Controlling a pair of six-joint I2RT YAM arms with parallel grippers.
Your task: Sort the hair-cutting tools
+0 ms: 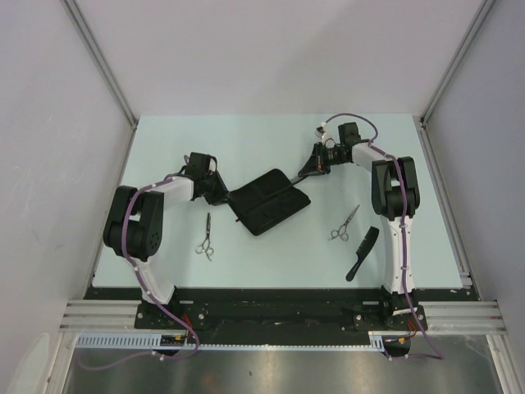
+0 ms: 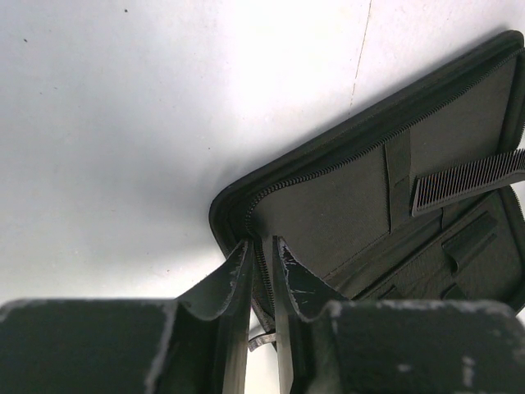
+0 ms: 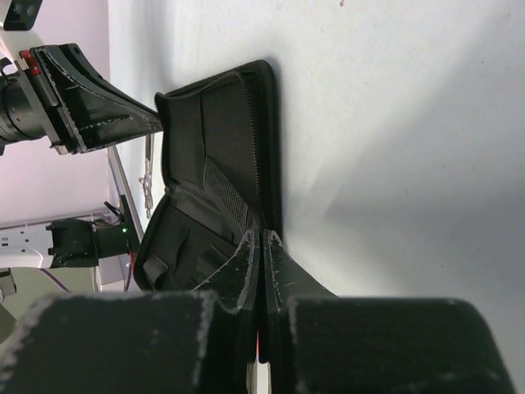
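slim silver metal scissors point(image 1: 204, 238) left of flat black fabric case point(image 1: 275, 205), second silver scissors point(image 1: 345, 223) plus black handled comb point(image 1: 362, 253) right of it, long narrow black comb point(image 2: 467, 180) tucked inside | light, stiff, slick; I'd nip scissors at pivot, combs across spine | left gripper point(image 2: 262, 244) pinching case rim | right gripper point(image 3: 262, 235) closed on comb end at case edge

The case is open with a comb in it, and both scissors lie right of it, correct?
No. In the top view one scissors lies right of the case, the other scissors left of it. The case is open, comb inside.
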